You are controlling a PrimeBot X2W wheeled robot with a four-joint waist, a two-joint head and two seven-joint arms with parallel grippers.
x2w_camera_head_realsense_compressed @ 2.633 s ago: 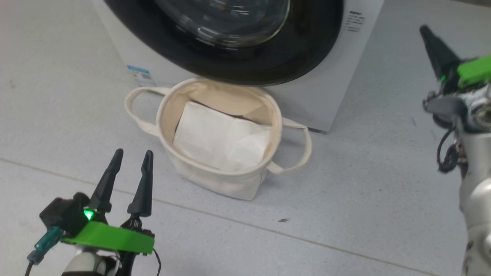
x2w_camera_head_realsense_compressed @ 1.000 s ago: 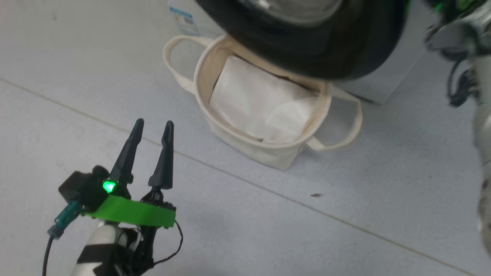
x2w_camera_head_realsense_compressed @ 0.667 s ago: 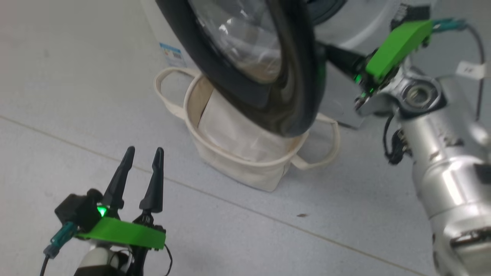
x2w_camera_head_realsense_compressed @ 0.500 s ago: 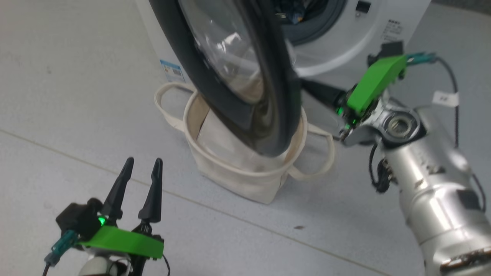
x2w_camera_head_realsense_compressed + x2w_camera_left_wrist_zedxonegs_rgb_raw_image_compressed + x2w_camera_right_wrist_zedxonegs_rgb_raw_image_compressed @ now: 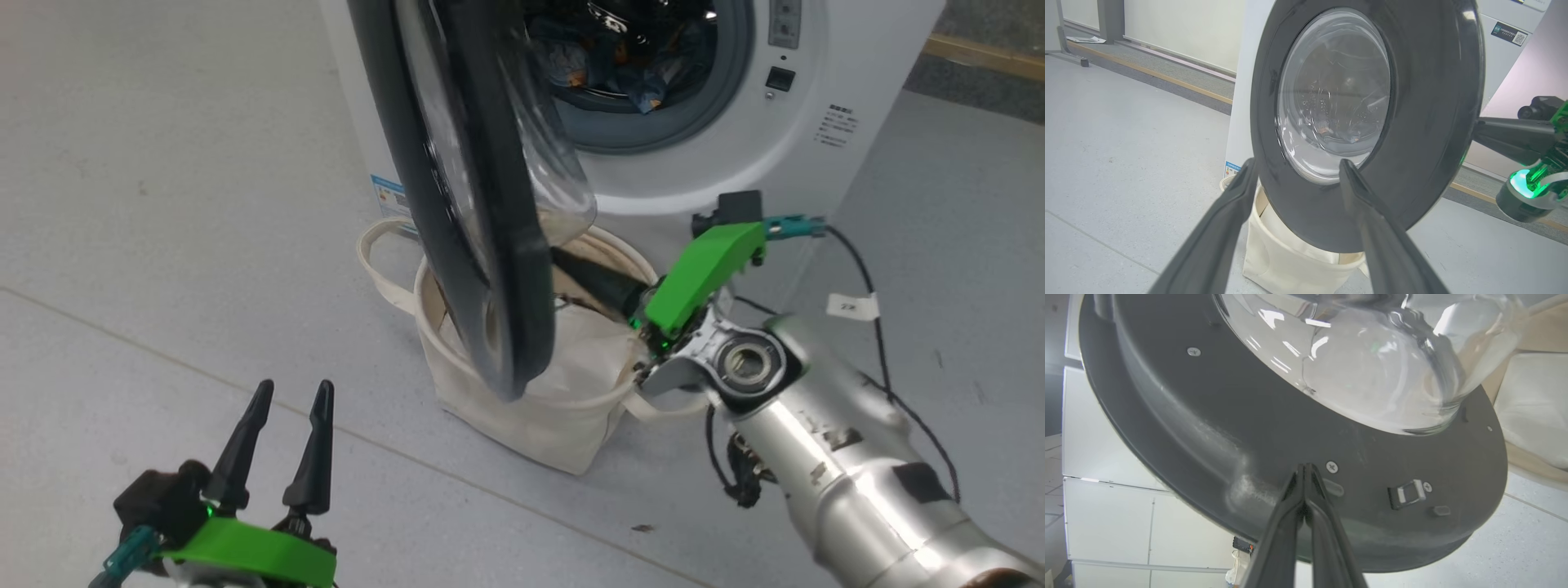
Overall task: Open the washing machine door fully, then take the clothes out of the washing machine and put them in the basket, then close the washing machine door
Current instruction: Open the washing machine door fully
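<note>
While the washing machine door (image 5: 510, 294) stands only part-way open, almost edge-on in the head view, the first step of the task is judged incomplete. The right gripper (image 5: 1305, 470) has its fingers closed together and holds nothing. Their tips press on the dark inner face of the door rim, just beside a screw and near the latch hook (image 5: 1406, 494). The left gripper (image 5: 295, 388) is held level, well above the floor (image 5: 163, 245), with its fingers spread and empty, well apart from the door and the basket (image 5: 522, 425).

The washing machine (image 5: 710, 163) has its drum mouth uncovered. The clothes (image 5: 645, 82), blue fabric with orange print, lie inside the drum. The basket stands on the floor directly before the machine, beneath the lower edge of the door, with a white liner sheet (image 5: 588, 359) in it.

Hazards from this position:

1. Slip. Contact is a push by closed tips on a smooth, glossy surface. If the push direction departs from the door's swing arc, the tips may slide toward the glass bowl or the latch hook.
2. Basket displacement. The door's lower edge hangs close above the basket rim; whether it touches cannot be told. Any contact could drag or tip the soft basket.
3. Rebound. If contact is lost, the door may swing back against the right arm, which reaches in between door and machine.
</note>
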